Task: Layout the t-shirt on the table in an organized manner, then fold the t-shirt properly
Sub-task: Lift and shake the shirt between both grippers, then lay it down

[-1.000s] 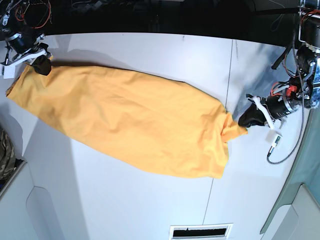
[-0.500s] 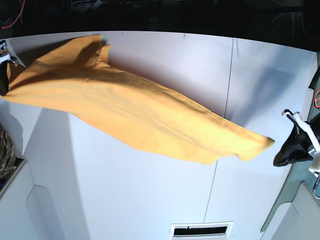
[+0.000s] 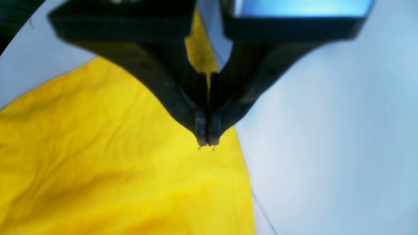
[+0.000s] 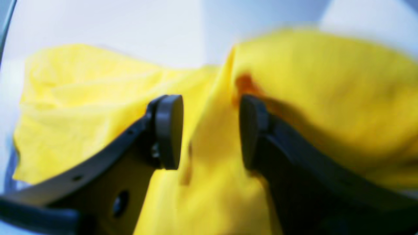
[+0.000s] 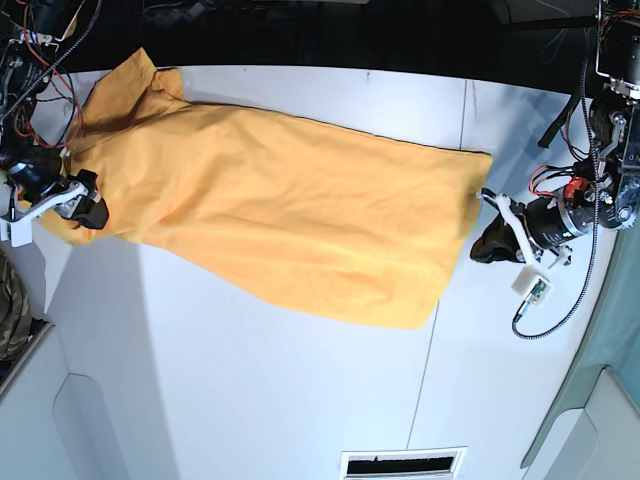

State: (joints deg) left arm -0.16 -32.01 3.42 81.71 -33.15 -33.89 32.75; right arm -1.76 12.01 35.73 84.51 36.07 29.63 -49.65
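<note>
- The table (image 5: 300,400) is the biggest thing here, a white top reaching out on all sides past both pincers, with a thin dark seam (image 5: 452,200) that passes just inboard of the left pincer.
- The t-shirt (image 5: 280,215) lies stretched across the table between the two pincers, orange-yellow and plain on the side facing up, one end at each pincer and a sleeve (image 5: 135,75) poking toward the far edge near the right arm's end.
- The left gripper (image 5: 492,245) sits at the shirt's end on the base view's right; seen from the left wrist, the left pincer's black fingers (image 3: 199,125) meet with no gap at the tips.
- From that wrist view the left pincer's tips lie right at the fabric's edge, yellow cloth spreading away to one side and bare table to the other; whether any cloth is actually caught between them I cannot tell.
- The right gripper (image 4: 210,130) stands apart, its flat pads (image 4: 168,130) on either side of a raised ridge of yellow cloth that runs up between them without being squeezed.
- A patch of camouflage cloth (image 5: 10,310) shows beyond the table's edge, just outboard of the right pincer.
</note>
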